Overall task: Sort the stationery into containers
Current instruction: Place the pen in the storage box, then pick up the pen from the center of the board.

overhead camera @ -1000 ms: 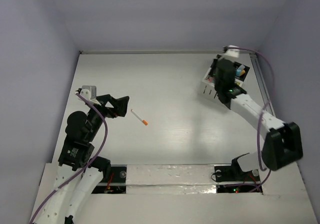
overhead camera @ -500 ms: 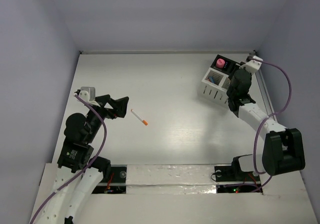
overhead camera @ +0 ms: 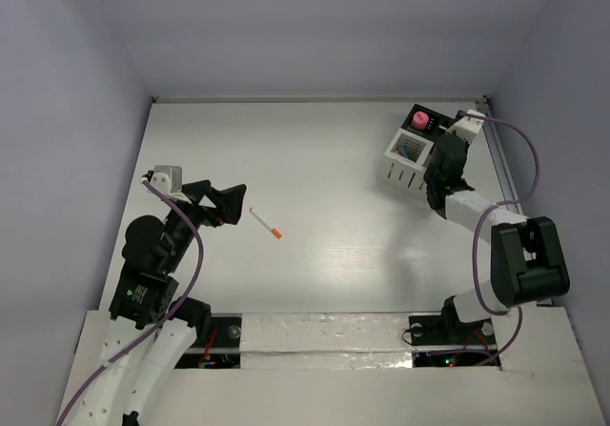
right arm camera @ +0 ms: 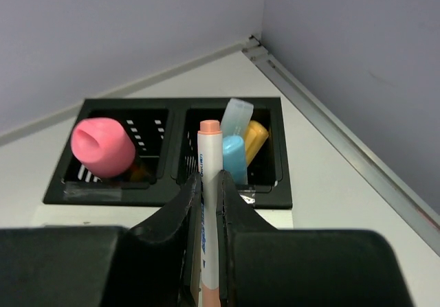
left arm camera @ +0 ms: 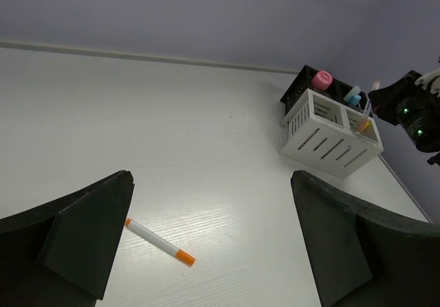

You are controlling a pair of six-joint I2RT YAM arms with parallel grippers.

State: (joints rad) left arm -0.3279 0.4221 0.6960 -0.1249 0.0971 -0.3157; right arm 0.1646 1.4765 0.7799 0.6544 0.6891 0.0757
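The right claw was clenched on a thin white stick with a peach-orange cap, upright just before the black compartments holding a pink cylinder, a blue piece and a yellow piece. The left claw stood released near a second orange-tipped stick lying on the bench.

The organizer sits at two o'clock on the table, under my right claw and its held stick. Its rear section has a cylinder left and capsules right. A loose stick lies at nine o'clock, before my left claw.

Bare table surrounds the white stick; the right wall hems the organizer.
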